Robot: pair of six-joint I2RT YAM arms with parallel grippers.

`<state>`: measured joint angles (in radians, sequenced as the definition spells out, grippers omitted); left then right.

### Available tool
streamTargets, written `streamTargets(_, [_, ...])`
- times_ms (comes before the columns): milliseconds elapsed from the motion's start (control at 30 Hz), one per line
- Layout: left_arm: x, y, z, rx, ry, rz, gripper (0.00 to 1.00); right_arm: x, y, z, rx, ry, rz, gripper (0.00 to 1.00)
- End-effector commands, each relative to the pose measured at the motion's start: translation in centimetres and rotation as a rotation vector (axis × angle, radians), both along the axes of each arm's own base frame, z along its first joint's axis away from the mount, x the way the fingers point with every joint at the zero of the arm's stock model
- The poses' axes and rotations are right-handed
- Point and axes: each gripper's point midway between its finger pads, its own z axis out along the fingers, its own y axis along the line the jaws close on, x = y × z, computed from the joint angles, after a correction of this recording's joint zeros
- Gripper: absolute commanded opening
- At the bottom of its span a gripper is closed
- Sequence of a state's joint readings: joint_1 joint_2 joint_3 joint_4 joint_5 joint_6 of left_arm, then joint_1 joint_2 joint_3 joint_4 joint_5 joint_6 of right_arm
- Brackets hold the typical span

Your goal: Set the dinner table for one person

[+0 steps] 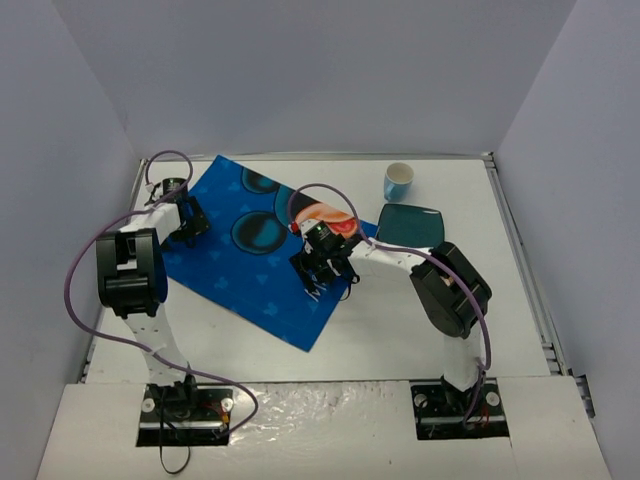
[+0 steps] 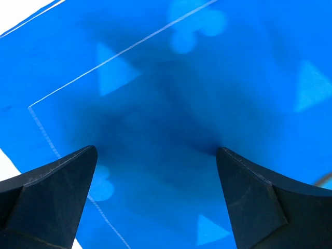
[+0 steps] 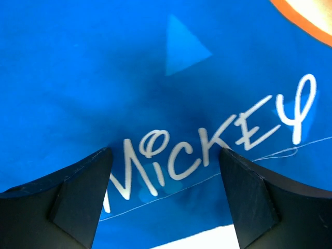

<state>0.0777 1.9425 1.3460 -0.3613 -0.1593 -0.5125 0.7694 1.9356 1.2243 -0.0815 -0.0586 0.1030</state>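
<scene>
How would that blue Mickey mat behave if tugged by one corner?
Probably floppy: the mat has a stitched hem, suggesting thin cloth. Lying flat, it would likely slide or bunch on the smooth white table.

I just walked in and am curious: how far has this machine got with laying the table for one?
Early days. Looks done: the blue placemat is spread on the dinner table, though askew. In hand: the left tool and right tool, both open, hover over its edges, perhaps to straighten it. Left: the teal plate and the cup sit off the mat.
</scene>
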Motion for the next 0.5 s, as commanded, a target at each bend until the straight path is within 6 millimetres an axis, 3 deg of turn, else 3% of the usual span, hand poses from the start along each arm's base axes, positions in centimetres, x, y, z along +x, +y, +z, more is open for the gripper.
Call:
streamTargets(0, [-0.4,1.9,1.0,0.023,-0.007,0.043,0.96,-3.4,1.2,-0.9,0.013,0.040,0.013,0.80])
streamTargets(267, [-2.9,3.3,-0.5,0.044,0.084,0.061,0.96,-8.0,0.8,-1.5,0.014,0.116,-0.012,0.81])
streamTargets(467, [-3.3,4.6,-0.1,0.058,0.080,0.083,0.94,-10.5,2.7,-0.6,0.047,0.151,0.015,0.82])
